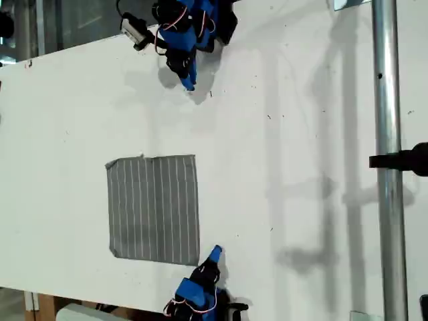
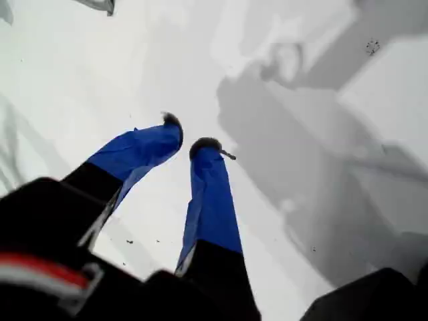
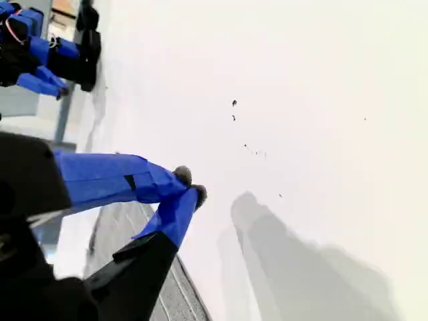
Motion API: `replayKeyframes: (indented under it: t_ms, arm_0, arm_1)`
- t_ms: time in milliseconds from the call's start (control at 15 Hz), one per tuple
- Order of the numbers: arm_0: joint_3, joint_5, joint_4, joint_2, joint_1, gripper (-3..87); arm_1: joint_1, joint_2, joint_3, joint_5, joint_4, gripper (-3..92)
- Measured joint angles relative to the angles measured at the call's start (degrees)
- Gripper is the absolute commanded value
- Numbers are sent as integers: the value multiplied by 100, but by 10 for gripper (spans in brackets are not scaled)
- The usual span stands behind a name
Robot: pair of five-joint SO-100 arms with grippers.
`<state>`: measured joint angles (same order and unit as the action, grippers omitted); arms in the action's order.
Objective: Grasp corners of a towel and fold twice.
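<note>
My second gripper (image 3: 190, 185) has its blue fingertips pressed together with nothing between them, hanging just over the white table (image 3: 301, 67). Right beside and partly beneath its fingers lies the towel (image 3: 120, 224), grey with thin white stripes, flat on the table. In the exterior view this gripper (image 1: 215, 251) sits just off the towel's nearest corner (image 1: 198, 263), close to it; I cannot tell whether it touches. From there the towel (image 1: 154, 208) spreads away from the gripper as a single flat, roughly square sheet, stripes running straight toward the far arm, all four corners lying on the table. Beyond the towel's far edge comes a stretch of bare table, and then my first gripper (image 1: 189, 83), well apart from the cloth and pointing down at the surface. Along its own wrist view, my first gripper (image 2: 188, 134) has its blue fingers drawn nearly together, a thin gap of table showing between the dark tips, and it holds nothing. Under it are only the white table (image 2: 67, 67) and grey shadows. Farther still from both grippers, a metal pole (image 1: 386, 134) runs along the exterior view's right.
</note>
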<state>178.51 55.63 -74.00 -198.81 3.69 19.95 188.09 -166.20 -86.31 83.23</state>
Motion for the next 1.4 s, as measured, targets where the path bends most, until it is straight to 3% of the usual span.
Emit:
replayKeyframes:
  t_ms: [67,200,333,1400]
  arm_0:
    - [0,62,0,0,-70,-29]
    - [0,1661,0,0,-923,-29]
    - [0,2250,0,0,-1020,-29]
    - [0,2347,0,0,-800,-29]
  arm_1:
    - [26,26,0,0,18,-2]
    - [70,35,0,0,35,-2]
    - [53,35,0,0,35,-2]
    - [-88,35,0,26,35,-2]
